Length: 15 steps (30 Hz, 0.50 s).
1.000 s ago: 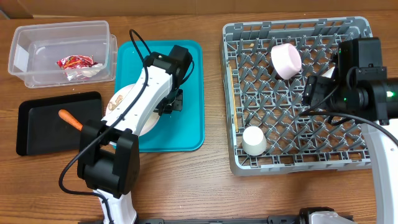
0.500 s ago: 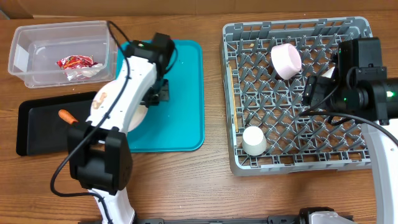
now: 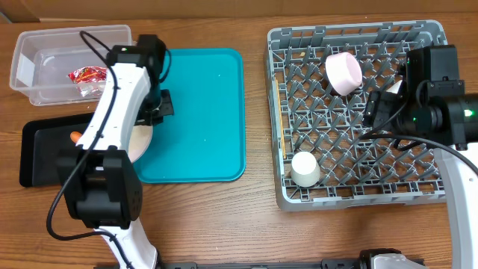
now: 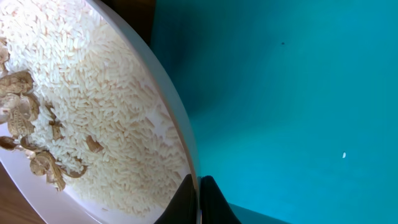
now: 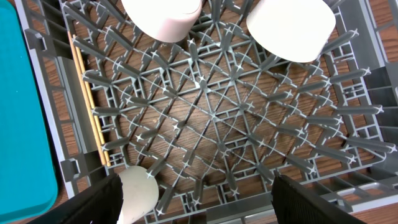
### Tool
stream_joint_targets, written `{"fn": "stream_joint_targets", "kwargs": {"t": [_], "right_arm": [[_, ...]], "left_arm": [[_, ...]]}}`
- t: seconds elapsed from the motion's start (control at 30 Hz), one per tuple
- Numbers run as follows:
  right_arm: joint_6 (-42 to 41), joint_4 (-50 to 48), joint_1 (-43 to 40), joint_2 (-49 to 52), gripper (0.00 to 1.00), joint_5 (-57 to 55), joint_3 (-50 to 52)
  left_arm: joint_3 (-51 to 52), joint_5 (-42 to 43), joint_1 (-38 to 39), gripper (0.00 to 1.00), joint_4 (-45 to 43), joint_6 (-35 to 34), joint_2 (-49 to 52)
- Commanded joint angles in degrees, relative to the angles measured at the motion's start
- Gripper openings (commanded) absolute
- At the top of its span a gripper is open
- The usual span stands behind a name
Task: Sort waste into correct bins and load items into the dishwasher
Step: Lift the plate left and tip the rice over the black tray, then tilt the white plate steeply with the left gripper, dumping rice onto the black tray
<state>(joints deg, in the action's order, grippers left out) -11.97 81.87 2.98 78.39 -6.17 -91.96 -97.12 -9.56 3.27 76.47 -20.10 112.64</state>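
Step in hand: clearing scraps off the plate before it is racked.
Overhead: left hand (image 3: 155, 113) pinches the one plate (image 3: 142, 140) at the teal tray's (image 3: 202, 112) left edge, beside the black tray (image 3: 41, 161) with one carrot (image 3: 75, 137); the clear tub (image 3: 30, 71) holds one wrapper (image 3: 88, 74). Left wrist: shells (image 4: 25, 124) and rice lie on the plate; the next move calls for tipping it over a bin. Right wrist: right hand (image 5: 199, 208) spread, empty, above the rack (image 5: 211, 124), which holds two bowls (image 5: 165, 15), one cup (image 5: 137, 193) and one pair of chopsticks (image 5: 87, 106).

Wooden table (image 3: 254, 224) carries 4 — clear tub (image 3: 19, 71), black tray (image 3: 37, 161), teal tray (image 3: 202, 112), grey rack (image 3: 358, 200).
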Motion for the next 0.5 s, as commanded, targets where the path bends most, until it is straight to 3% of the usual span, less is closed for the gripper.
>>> {"fn": "stream_joint_targets", "kwargs": {"t": [0.0, 0.47], "right_arm": [[0.02, -0.26, -0.17, 0.13, 0.79, 0.24, -0.24], [0.02, -0.26, -0.17, 0.13, 0.79, 0.22, -0.24]], "left_arm": [[-1.75, 3.74, -1.81, 0.04, -0.13, 3.87, 0.07], [-3.34, 12.61, -6.99, 0.04, 0.04, 9.70, -2.40]]}}
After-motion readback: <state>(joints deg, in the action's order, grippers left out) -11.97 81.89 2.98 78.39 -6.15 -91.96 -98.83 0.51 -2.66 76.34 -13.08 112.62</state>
